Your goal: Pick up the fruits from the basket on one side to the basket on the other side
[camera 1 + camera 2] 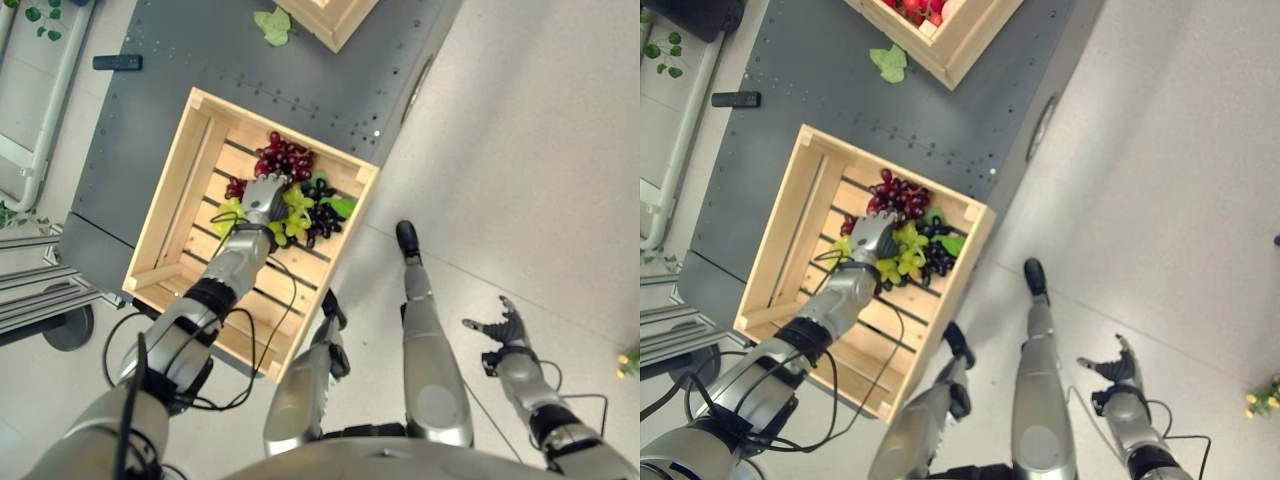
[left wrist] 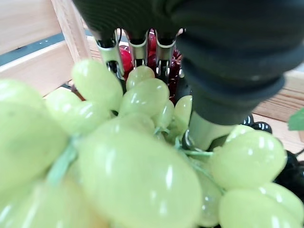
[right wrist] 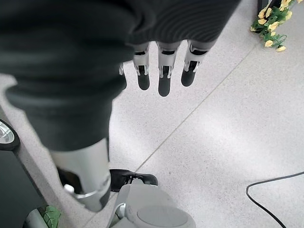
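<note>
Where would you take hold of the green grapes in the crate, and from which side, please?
Probably from straight above, fingers closing round the middle of the green grapes: the bunch lies flat on the crate slats, hemmed by red grapes beyond and black grapes beside, so those sides are blocked. The left hand is already on top of it, fingers among the berries.

— What carries everything?
— A dark grey table (image 1: pixel 850 105). A wooden crate (image 1: pixel 790 235) rests on it.
— Beyond the crate?
— A second crate (image 1: pixel 962 45), a green leaf (image 1: pixel 889 63), a black remote (image 1: pixel 736 99).
</note>
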`<state>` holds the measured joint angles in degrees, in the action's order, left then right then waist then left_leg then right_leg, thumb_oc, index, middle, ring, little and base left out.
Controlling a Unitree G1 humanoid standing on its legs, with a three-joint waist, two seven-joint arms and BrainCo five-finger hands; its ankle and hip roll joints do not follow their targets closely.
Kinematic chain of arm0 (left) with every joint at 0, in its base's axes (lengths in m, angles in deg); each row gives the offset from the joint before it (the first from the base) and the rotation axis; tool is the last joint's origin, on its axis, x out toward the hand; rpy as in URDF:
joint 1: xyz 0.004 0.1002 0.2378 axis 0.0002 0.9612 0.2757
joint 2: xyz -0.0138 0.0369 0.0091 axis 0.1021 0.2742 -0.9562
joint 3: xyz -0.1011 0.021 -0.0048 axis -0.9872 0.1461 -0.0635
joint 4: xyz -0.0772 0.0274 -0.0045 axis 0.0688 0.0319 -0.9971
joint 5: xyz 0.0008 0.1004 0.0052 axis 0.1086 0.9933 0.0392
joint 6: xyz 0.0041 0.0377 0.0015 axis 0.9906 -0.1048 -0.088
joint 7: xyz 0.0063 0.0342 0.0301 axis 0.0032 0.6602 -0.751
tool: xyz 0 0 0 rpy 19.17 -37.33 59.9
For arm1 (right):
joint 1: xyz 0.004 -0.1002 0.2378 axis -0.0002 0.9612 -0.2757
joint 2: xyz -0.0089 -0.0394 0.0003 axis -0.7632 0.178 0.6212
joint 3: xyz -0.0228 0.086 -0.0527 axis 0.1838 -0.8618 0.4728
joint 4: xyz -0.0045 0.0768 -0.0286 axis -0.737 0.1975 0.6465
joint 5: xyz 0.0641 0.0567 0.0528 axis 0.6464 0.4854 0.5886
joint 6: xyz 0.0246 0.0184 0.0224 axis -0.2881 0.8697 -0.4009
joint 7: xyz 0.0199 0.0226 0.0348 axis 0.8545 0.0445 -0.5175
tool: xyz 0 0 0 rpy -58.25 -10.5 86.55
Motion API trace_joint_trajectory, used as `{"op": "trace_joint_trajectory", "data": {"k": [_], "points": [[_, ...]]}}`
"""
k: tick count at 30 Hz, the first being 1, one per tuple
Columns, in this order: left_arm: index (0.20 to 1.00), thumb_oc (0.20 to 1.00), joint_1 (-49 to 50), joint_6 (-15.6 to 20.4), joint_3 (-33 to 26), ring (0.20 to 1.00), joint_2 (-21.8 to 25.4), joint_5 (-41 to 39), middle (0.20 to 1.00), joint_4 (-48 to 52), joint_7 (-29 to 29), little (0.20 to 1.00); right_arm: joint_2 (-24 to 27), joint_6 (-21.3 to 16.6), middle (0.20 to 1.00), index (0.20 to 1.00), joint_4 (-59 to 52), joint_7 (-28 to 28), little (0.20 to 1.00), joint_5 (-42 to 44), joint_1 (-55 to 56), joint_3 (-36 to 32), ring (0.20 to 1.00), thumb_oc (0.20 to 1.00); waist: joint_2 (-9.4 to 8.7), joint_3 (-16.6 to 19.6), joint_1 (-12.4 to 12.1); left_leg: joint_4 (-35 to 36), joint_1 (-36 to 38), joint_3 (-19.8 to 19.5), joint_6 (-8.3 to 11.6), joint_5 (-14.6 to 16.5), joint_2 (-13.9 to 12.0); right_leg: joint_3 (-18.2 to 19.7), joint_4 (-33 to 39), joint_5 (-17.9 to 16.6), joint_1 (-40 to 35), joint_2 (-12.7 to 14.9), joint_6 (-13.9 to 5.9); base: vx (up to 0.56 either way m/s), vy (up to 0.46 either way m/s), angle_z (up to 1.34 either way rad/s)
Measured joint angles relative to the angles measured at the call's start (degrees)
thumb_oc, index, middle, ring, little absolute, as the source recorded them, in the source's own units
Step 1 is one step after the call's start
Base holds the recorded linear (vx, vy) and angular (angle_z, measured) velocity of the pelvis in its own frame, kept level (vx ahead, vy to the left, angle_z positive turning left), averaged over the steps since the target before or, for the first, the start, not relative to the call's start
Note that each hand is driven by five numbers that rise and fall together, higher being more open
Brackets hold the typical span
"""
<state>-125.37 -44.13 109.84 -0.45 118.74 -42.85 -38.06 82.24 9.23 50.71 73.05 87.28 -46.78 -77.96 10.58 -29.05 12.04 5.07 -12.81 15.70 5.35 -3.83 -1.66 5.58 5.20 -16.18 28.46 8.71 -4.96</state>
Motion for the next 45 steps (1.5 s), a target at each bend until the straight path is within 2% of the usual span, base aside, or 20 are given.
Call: {"op": "trace_joint_trajectory", "data": {"k": [10, 15, 17, 21, 28, 34, 37, 45], "points": [[0.200, 0.200, -0.01, 1.18, 0.95, 0.200, 1.25, 0.65, 0.200, 0.05, 0.02, 0.200, 0.02, -0.02, 1.000, 1.000, 0.09, 0.50, 1.000, -0.03, -0.03, 0.04, 1.000, 1.000, 0.00, 0.00, -0.10, -0.01, 0.03, -0.04, 0.28, -0.09, -0.08, -0.02, 0.00, 0.00, -0.02, -0.31, 0.00, 0.00, 0.000, 0.00], [0.200, 0.200, 1.03, 2.07, -0.95, 0.200, 1.13, -1.62, 0.200, 0.55, 0.03, 0.200, 0.02, -0.02, 1.000, 1.000, 0.06, 0.51, 1.000, -0.02, -0.07, -0.01, 1.000, 1.000, -0.01, -0.01, -0.15, 0.00, 0.07, -0.06, 0.30, -0.07, -0.15, -0.11, 0.00, 0.00, -0.05, -0.34, 0.00, 0.00, 0.000, 0.00], [0.200, 0.200, 2.96, 3.35, -4.80, 0.200, 0.58, -5.11, 0.200, 1.52, 0.15, 0.200, 0.00, -0.02, 1.000, 1.000, -0.08, 0.51, 1.000, -0.01, -0.10, -0.15, 1.000, 1.000, -0.04, -0.03, 0.16, -0.01, 0.11, -0.05, 0.37, -0.02, -0.24, -0.12, 0.00, 0.00, -0.04, -0.30, 0.00, 0.00, 0.000, -0.02], [0.200, 0.200, 11.12, 6.77, -13.23, 0.200, 0.38, -20.21, 0.200, 9.10, 0.14, 0.200, -0.02, -0.01, 1.000, 1.000, -0.87, 0.49, 1.000, 0.00, -0.02, -0.43, 1.000, 1.000, -0.16, -0.11, 0.31, -0.02, 0.13, -0.16, 0.47, 0.06, -0.47, -0.21, -0.01, -0.03, 0.04, -0.55, -0.03, 0.00, -0.003, -0.03], [0.200, 0.200, 22.92, 9.75, -19.69, 0.200, 0.82, -35.45, 0.200, 19.90, 1.89, 0.200, 0.11, 0.03, 1.000, 1.000, -2.84, -0.62, 1.000, 0.00, 0.03, -2.31, 1.000, 1.000, -0.17, -0.12, -0.77, -0.02, -0.01, -0.27, 0.51, 0.18, -0.58, -0.32, -0.01, -0.06, 0.14, -0.64, -0.07, 0.00, 0.000, 0.00], [0.200, 0.200, 36.39, 12.93, -27.09, 0.200, 3.30, -51.45, 0.200, 30.68, 5.10, 0.200, 0.64, 0.05, 1.000, 1.000, -4.59, -2.88, 1.000, -0.04, 0.93, -3.60, 1.000, 1.000, -0.19, -0.14, -0.99, -0.04, -0.22, -0.58, 0.57, 0.26, -0.68, -0.53, 0.00, -0.04, 0.21, -0.67, -0.05, 0.00, -0.006, 0.02], [0.200, 0.200, 38.15, 13.32, -28.26, 0.200, 3.82, -54.32, 0.200, 33.26, 6.16, 0.200, 0.74, 0.08, 1.000, 1.000, -4.46, -3.45, 1.000, -0.05, 1.48, -4.21, 1.000, 1.000, -0.19, -0.14, -2.19, -0.05, -0.30, -0.77, 0.58, 0.25, -0.71, -0.66, -0.01, -0.06, 0.22, -0.66, -0.05, 0.00, -0.004, 0.02], [0.200, 0.200, 39.72, 14.11, -28.70, 0.200, 4.82, -57.06, 0.200, 41.06, 8.45, 0.200, 1.13, 0.09, 1.000, 1.000, -6.19, -4.64, 1.000, -0.56, 1.59, -4.52, 1.000, 1.000, -0.20, -0.14, -2.85, -0.06, -0.76, -1.67, 0.55, 0.20, -0.85, -1.49, -0.02, -0.09, 0.17, -0.63, 0.01, 0.00, -0.007, 0.05]]}}
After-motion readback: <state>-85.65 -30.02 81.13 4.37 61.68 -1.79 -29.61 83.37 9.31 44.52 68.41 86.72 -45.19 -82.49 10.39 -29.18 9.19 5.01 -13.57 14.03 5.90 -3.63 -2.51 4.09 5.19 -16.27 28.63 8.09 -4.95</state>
